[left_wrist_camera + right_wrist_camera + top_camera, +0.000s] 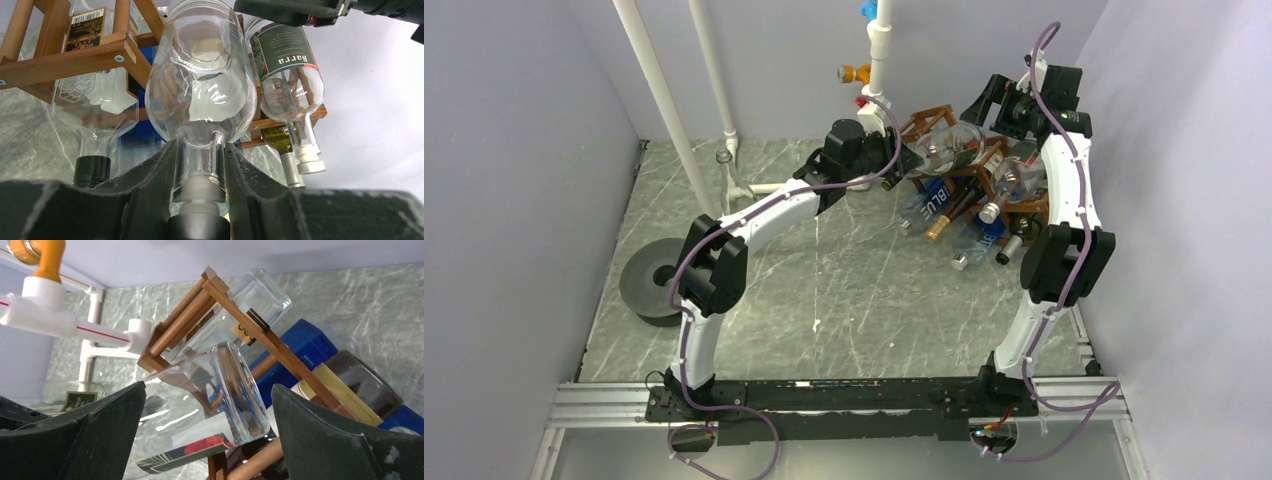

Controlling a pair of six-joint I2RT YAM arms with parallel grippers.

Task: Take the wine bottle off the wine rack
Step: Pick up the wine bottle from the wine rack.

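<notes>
The wine bottle (pixel 200 90), clear glass, was held above the wine rack (pixel 75 57), out of its cell, its neck pointing toward the arms. The left gripper (pixel 200 152) was pinched on that neck just above the cap. The right gripper (pixel 208 390) stood spread wide behind the rack, the bottle's base just beyond its fingers; contact could not be told. The move away probably wanted to run slowly, clear of the rack, so the neighbouring bottles (pixel 287 75) stayed put. The rack sat far right on a grey marbled table (pixel 844 300), with white pipes (pixel 659 90) beside it and pale walls (pixel 514 150) close around.
</notes>
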